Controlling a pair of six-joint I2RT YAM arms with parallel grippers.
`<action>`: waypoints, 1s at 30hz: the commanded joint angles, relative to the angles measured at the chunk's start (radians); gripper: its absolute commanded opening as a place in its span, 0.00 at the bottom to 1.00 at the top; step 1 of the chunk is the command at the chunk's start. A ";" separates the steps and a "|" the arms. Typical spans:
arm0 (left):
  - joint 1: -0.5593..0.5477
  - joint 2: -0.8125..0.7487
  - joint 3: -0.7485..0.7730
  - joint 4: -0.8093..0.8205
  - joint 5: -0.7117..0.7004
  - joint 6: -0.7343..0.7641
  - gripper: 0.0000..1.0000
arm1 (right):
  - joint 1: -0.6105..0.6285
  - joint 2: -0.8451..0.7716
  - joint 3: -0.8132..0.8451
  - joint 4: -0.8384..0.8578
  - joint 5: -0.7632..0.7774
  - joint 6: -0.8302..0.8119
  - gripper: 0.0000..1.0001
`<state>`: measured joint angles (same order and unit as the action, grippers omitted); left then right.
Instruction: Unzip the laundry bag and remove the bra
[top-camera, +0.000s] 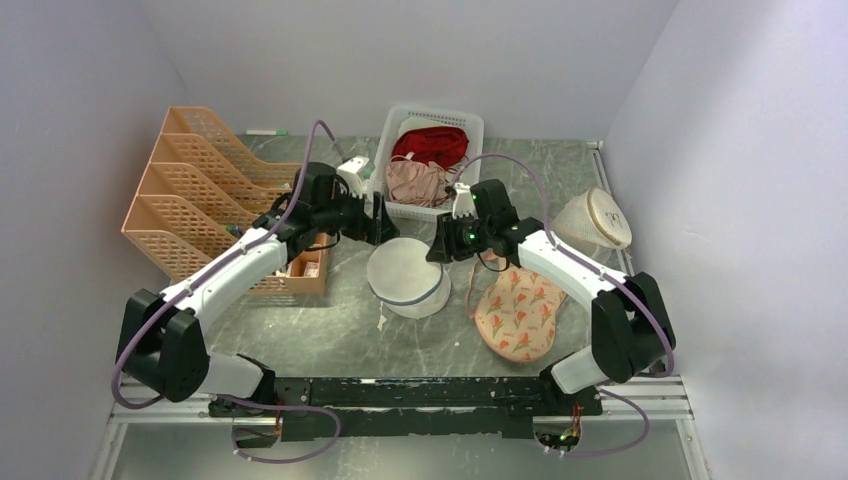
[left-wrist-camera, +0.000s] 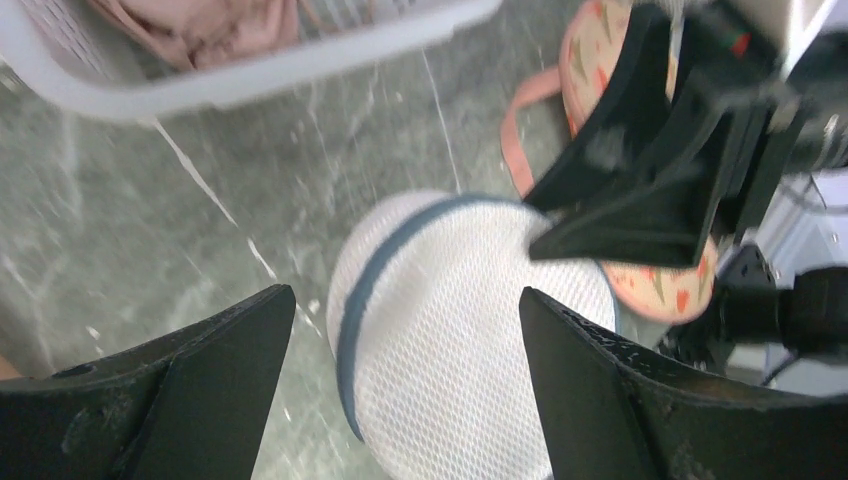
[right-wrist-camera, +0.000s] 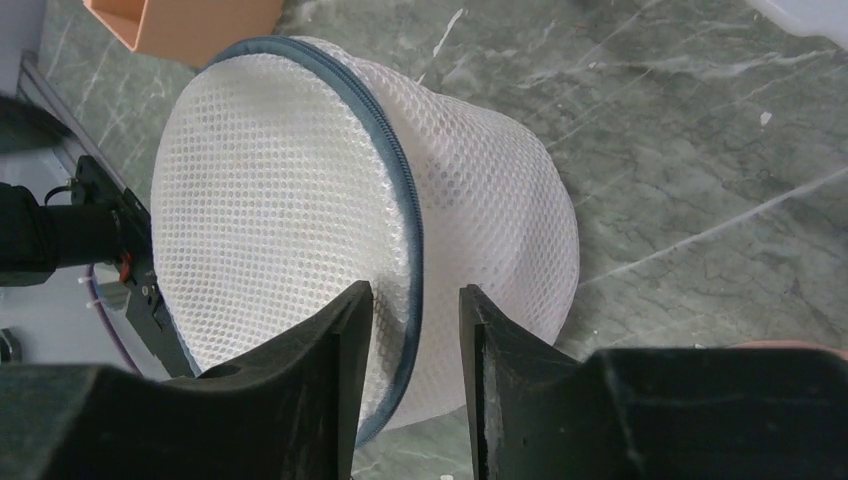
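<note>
Close to laundry bag (top-camera: 407, 280), left end effector (left-wrist-camera: 405, 295) wide apart; right end effector (right-wrist-camera: 416, 290) slightly apart

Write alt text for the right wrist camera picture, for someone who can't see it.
A white mesh laundry bag with a blue-grey zipper sits on a grey marbled table, filling the middle of the frame. The right hand at the bottom edge has its two black fingers slightly apart, one either side of the zipper.
</note>
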<state>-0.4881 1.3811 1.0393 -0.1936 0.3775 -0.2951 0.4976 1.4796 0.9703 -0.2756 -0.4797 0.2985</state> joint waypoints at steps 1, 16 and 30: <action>-0.004 -0.052 -0.088 -0.063 0.123 -0.007 0.94 | 0.000 -0.024 -0.014 -0.003 0.024 -0.011 0.38; 0.029 0.028 -0.125 -0.098 0.183 0.031 0.84 | 0.080 -0.154 -0.055 -0.038 0.180 0.019 0.63; 0.100 -0.163 -0.311 0.093 0.229 -0.282 0.07 | 0.285 -0.179 0.039 -0.187 0.484 0.091 0.70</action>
<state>-0.4232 1.3422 0.8169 -0.2195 0.5957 -0.3923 0.7120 1.3079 0.9527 -0.4175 -0.1184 0.3443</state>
